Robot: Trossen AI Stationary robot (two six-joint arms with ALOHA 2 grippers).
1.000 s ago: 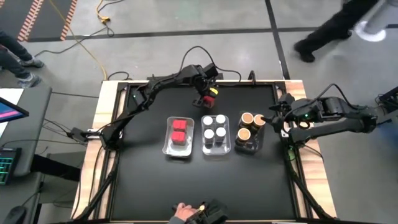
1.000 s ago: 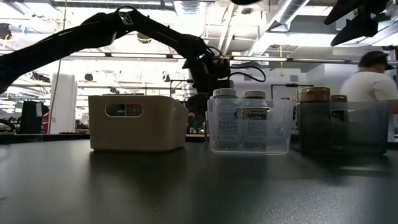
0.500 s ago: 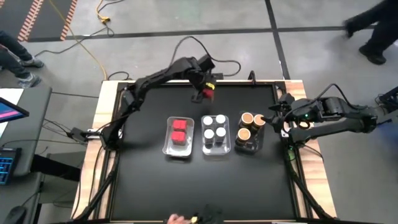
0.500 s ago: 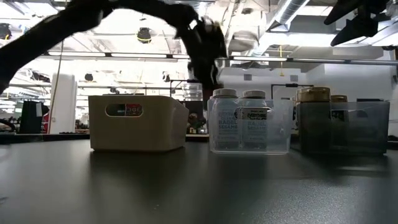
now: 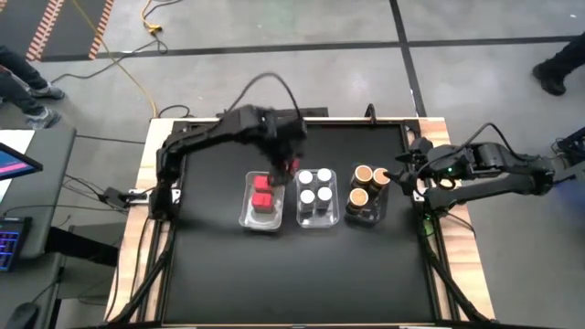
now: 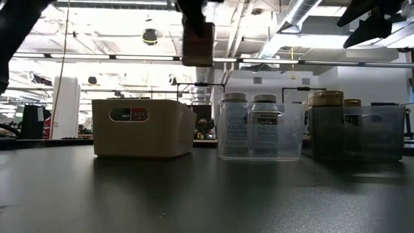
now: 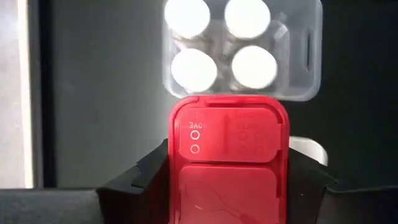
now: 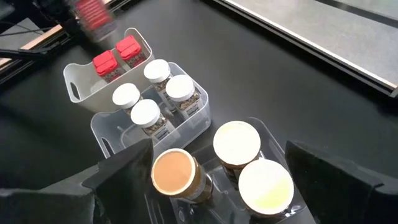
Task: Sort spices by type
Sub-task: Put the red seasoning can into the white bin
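My left gripper (image 5: 279,166) is shut on a red spice box (image 7: 229,163) and hangs in the air over the far end of the left tray (image 5: 247,217), which holds two red boxes (image 5: 262,198). In the low view the held box (image 6: 197,44) is high above that tray (image 6: 142,127). The middle tray holds several white-lidded jars (image 5: 317,195). The right tray holds three tan-lidded jars (image 5: 364,187). My right gripper (image 5: 402,174) waits open just right of the tan-lidded jars (image 8: 236,142), touching nothing. My left gripper pinches the red box between its two fingers, one finger (image 7: 140,183) on each of two opposite side walls (image 7: 175,186). The fingers point down from above. The box is lifted clear, its red lid (image 7: 229,134) facing up toward the wrist.
The three trays stand side by side across the middle of the black table (image 5: 302,274), with bare surface toward the near edge and the far edge. A person's legs (image 5: 558,73) show on the floor beyond the far right corner.
My left gripper, now shut on the red box, has swung from near the table's far edge toward the near edge and a little left, ending over the left tray. The box has been lifted clear. A person's hand at the near edge has withdrawn.
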